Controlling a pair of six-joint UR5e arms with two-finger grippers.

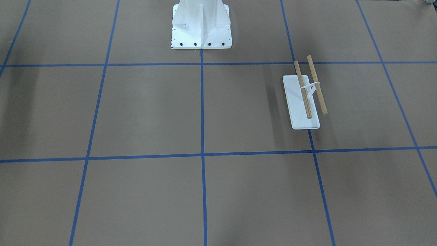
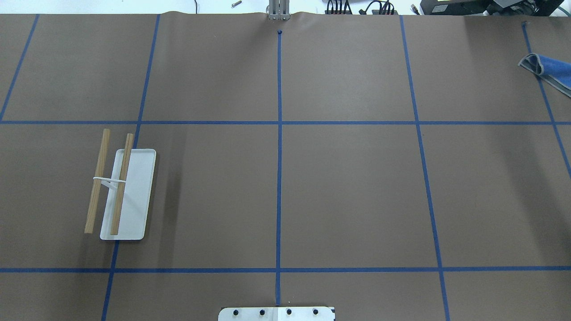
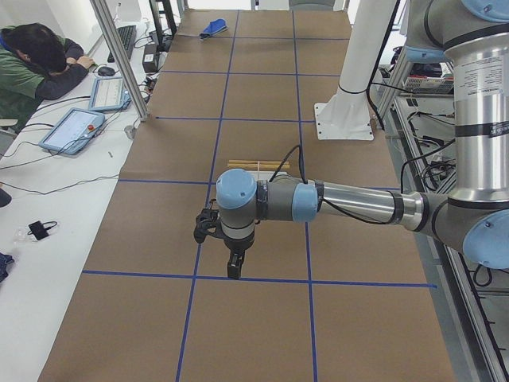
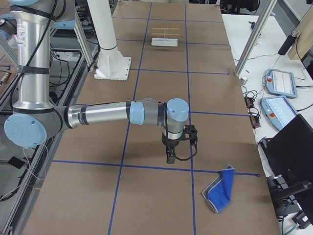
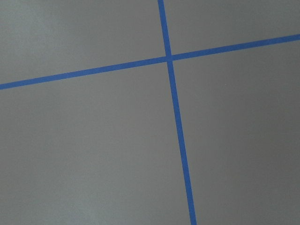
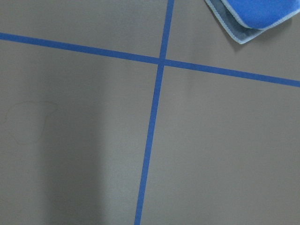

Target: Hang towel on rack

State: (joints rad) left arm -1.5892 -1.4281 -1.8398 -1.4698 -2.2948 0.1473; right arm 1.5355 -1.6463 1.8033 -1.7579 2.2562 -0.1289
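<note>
The rack (image 2: 136, 191) is seen standing on the brown-papered table (image 2: 348, 191), off to the left of the white robot mount (image 2: 276, 313) and a little forward of it. Its white base lies flat and both wooden rods are bare. The towel (image 2: 546, 73) is found far to the right of the mount, near the table's far edge and well apart from the rack. It lies loosely folded on the paper, with its grey trim showing along the fold. The left gripper (image 3: 232, 267) is held pointing down over the table, farther from the mount than the rack is. The right gripper (image 4: 170, 156) is likewise pointed down, between the mount and the towel and near the towel, without touching it. Both grippers are shown only in the side views, so it cannot be told whether their fingers are apart or together. Nothing is seen held in either.
</note>
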